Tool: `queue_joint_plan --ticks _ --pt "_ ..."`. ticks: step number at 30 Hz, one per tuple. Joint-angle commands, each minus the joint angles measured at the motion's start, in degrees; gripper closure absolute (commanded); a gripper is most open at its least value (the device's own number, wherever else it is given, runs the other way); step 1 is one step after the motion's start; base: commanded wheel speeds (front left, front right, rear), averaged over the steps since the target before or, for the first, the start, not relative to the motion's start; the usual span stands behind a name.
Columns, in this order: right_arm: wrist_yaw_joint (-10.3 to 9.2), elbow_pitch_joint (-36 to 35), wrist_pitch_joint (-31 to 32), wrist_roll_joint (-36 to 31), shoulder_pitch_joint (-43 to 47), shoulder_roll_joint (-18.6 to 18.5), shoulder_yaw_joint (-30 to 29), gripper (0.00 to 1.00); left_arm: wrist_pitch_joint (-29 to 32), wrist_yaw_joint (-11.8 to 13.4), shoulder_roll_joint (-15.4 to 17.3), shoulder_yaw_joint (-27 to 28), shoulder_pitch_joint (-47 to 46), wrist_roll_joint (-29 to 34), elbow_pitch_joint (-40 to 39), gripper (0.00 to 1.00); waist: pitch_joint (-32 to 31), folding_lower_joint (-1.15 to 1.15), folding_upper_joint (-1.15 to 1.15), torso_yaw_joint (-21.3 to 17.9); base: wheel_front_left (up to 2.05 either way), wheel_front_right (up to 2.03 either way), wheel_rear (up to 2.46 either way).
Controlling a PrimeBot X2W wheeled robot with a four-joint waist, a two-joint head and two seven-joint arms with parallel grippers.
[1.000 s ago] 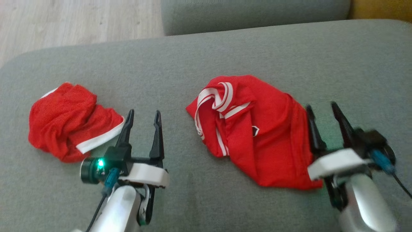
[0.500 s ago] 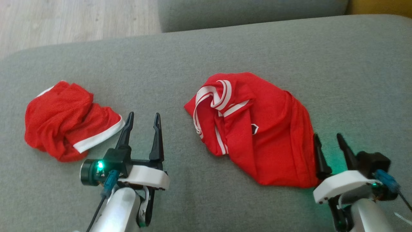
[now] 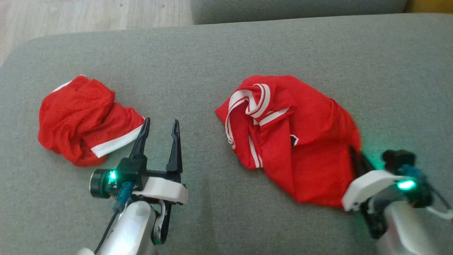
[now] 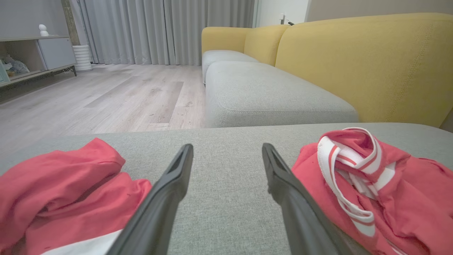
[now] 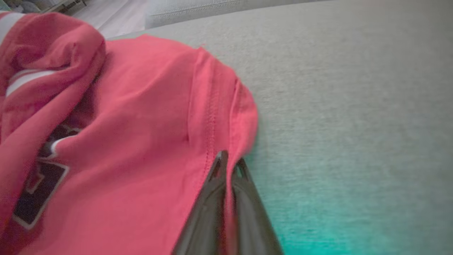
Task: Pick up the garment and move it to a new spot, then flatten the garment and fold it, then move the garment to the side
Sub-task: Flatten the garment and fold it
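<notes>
The red jersey [image 3: 293,141] lies crumpled on the grey sofa cushion [image 3: 226,46]. Its right-hand edge is pinched between the pressed-together fingers of the right gripper [image 5: 228,163]. The left gripper [image 3: 161,136] is held spread beside a second red garment [image 3: 85,120]. The jersey is best lifted slowly and high, so that the hem is not lost and the cloth is not dragged.

A crumpled red jersey [image 3: 293,141] lies on the grey cushion [image 3: 212,53], the right end effector [image 3: 355,156] pinched onto its right edge. The left end effector [image 3: 161,122], spread wide, sits just beside another red garment [image 3: 81,120].
</notes>
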Motion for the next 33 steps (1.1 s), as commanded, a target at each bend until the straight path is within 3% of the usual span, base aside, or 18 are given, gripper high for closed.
queue_joint_plan --ticks 1,12,13,14,18,24,29,33 --pt "-0.04 -1.3 -0.9 -0.8 -2.3 -1.8 -0.6 1.00 -0.5 0.2 0.2 1.8 -2.0 0.2 -1.6 0.00 -0.2 -0.01 0.00 0.1 0.00 0.00 0.00" --pt "-0.04 0.6 4.1 -8.4 -12.8 -10.3 -16.1 1.00 -0.5 0.2 0.2 1.1 -2.2 -0.2 -2.0 0.00 0.0 -0.01 0.00 1.3 0.00 0.00 0.00" --pt "-0.04 1.7 5.1 -9.1 -13.6 -10.8 -16.6 0.63 -0.5 0.2 0.2 1.0 -2.2 -0.3 -2.0 0.00 0.2 -0.01 0.00 1.4 0.00 0.00 0.00" --pt "-0.04 2.6 5.6 -9.9 -14.3 -11.2 -17.0 0.00 -0.5 0.3 0.2 0.9 -2.3 -0.4 -2.1 0.00 0.4 -0.01 0.00 1.5 0.00 0.00 0.00" --pt "-0.04 4.3 4.3 -12.5 -16.0 -11.5 -17.9 0.00 -0.5 0.5 0.1 0.4 -2.6 -0.9 -2.2 0.00 0.8 -0.01 0.00 1.9 0.00 0.00 0.00" --pt "-0.04 1.1 -5.3 -13.9 -16.1 -6.0 -16.1 0.00 -0.5 0.9 0.1 0.9 -2.3 -1.0 -1.9 0.00 0.0 -0.01 0.00 1.0 0.00 0.00 0.00" --pt "-0.04 -4.8 -11.1 -10.5 -11.4 -0.6 -9.2 0.00 -0.5 0.9 0.2 2.0 -1.4 -0.6 -1.8 0.00 -1.9 -0.01 0.00 -0.9 0.00 0.00 0.00" --pt "-0.04 -10.5 -12.5 -5.8 -4.3 0.5 -1.0 0.00 -0.5 0.5 0.3 2.4 -0.5 -0.2 -1.8 0.00 -3.0 -0.01 0.00 -2.1 0.00 0.00 0.00"
